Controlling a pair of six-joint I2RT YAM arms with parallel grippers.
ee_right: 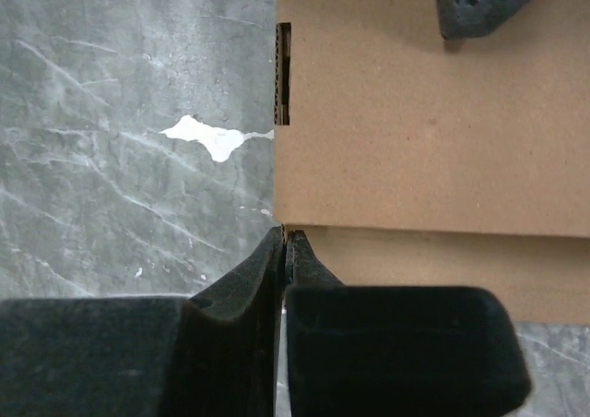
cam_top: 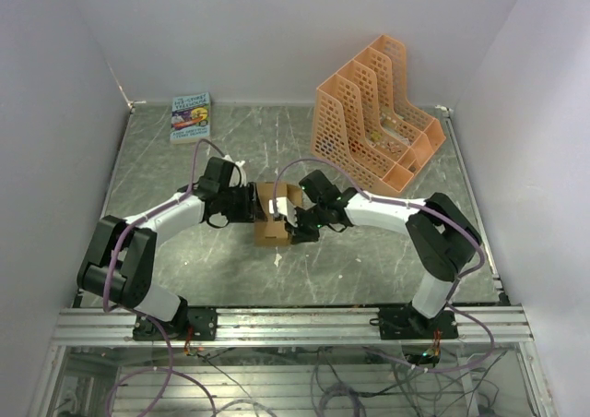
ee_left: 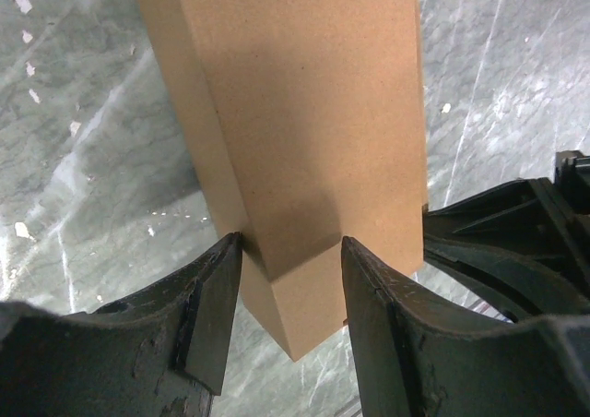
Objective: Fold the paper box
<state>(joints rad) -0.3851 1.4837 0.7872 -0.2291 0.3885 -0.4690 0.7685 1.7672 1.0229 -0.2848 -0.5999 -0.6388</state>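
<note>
a lab: white booth walls (cam_top: 277, 29), aluminium frame (cam_top: 295, 325), loose cables (cam_top: 350, 380).

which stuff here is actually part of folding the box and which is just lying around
In the job: paper box, left end effector clamped on it, right end effector shut at its edge.
Lying about: orange file rack, small book.

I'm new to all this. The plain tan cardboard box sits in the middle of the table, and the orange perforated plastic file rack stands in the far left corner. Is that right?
Not quite. The orange perforated plastic file rack stands in the far right corner, as the top external view shows. The plain tan cardboard box does sit in the middle of the table.
</note>
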